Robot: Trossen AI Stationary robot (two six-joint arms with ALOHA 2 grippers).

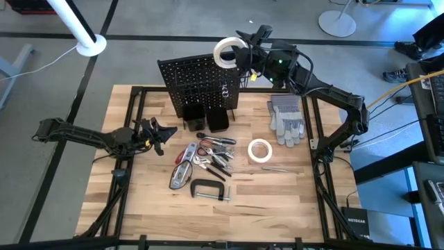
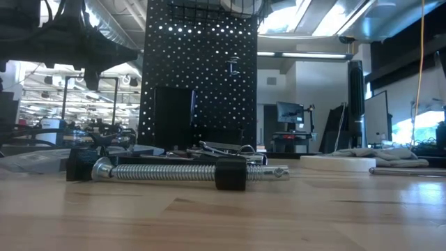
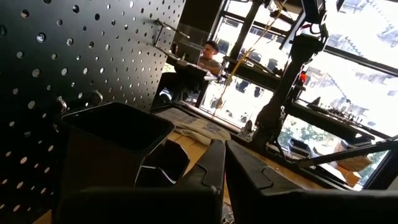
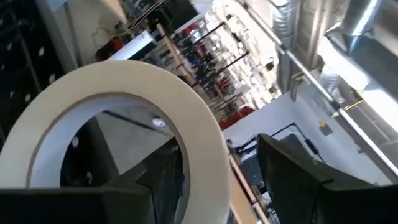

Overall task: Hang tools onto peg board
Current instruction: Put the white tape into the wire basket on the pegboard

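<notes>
**Tape roll held up at the top of the peg board**

I have a white tape roll hanging loosely on one finger of the right hand, raised at the top right corner of the peg board. In the right wrist view the roll fills most of the picture, with one dark finger outside its rim and the other inside the ring.

The peg board stands upright at the back of the desk, with two small black bins at its foot. From the low view I see a hook on its face.

The other tools lie flat on the desk in front of the board: a second white tape roll, a black C-clamp, red-handled pliers, a red utility knife and a thin silver metal tool. The clamp's screw lies nearest in the low view.

Grey work gloves lie to the right of the board.

My left hand hovers just left of the bins, low over the desk. Its fingers are together with nothing between them, pointing past the nearer bin.
</notes>
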